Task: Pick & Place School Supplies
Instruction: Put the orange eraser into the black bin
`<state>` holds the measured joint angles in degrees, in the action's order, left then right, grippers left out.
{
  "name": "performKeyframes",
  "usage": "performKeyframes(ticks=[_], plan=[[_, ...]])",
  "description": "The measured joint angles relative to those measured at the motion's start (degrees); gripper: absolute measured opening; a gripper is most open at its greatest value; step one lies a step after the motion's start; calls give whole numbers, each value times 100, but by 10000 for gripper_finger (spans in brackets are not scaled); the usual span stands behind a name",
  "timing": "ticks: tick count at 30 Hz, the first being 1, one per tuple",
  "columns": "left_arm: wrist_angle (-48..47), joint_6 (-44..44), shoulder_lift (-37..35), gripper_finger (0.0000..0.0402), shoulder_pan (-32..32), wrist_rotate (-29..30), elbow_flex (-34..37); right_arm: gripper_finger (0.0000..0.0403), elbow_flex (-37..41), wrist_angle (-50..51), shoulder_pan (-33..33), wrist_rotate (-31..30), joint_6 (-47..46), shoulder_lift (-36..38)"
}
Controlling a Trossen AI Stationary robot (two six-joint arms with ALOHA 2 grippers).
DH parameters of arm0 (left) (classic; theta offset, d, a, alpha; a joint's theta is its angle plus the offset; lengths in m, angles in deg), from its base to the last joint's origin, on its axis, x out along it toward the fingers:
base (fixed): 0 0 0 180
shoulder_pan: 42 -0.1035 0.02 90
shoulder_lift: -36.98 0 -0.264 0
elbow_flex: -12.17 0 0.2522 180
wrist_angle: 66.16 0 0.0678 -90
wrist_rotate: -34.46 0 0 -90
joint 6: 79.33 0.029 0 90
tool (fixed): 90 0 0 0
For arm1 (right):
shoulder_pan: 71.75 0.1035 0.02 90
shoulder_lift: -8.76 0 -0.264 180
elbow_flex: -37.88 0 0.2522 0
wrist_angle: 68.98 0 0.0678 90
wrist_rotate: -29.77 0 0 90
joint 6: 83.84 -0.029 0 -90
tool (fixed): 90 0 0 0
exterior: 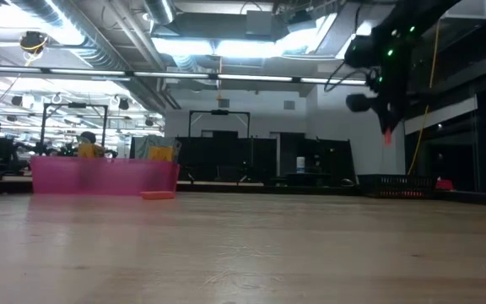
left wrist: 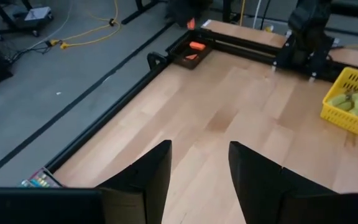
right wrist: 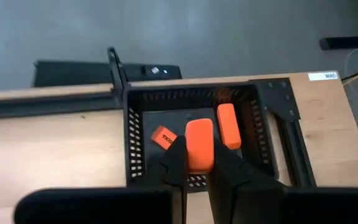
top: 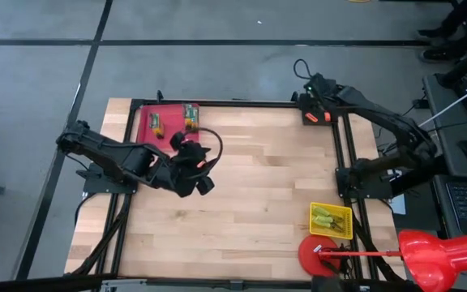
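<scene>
Overhead, the right gripper [right wrist: 195, 163] pinches an orange piece [right wrist: 199, 144] above a black bin [right wrist: 142, 99]; left gripper [left wrist: 199, 168] gapes empty.

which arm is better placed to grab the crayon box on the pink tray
Left. The left gripper hovers open beside the pink tray, close to the crayon box. The right gripper is at the far corner, shut on an orange piece over a black bin.

Beyond my table [top: 258, 203] of pale wood planks, the grey floor [top: 39, 97] ran in big slabs with dark seams. Across the room, long ceiling lights [exterior: 218, 42] glowed under exposed ducts, and dark racks [exterior: 226, 156] stood along the far wall. Yellow cables [left wrist: 86, 34] trailed over the floor.
</scene>
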<state>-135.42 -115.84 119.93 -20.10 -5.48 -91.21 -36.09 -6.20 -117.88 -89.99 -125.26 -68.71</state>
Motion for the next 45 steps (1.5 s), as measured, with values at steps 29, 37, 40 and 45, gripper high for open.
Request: performKeyframes(ticks=[29, 37, 40, 45], plan=[[-2382, -2932, 180, 155, 229, -546, 1, 191, 0, -865, 1239, 1044, 1100, -192], [-2089, -3622, 672, 162, 289, -1348, 1234, 194, 1, -1140, 3338, 1419, 384, 1061], [-1123, -4061, 745, 173, -19, -1887, 1972, 194, 4, -1162, 3604, 1425, -19, 1398], [181, -3842, 785, 195, -632, -2179, 2758, 194, 4, -1371, 3877, 1385, -376, 1870]])
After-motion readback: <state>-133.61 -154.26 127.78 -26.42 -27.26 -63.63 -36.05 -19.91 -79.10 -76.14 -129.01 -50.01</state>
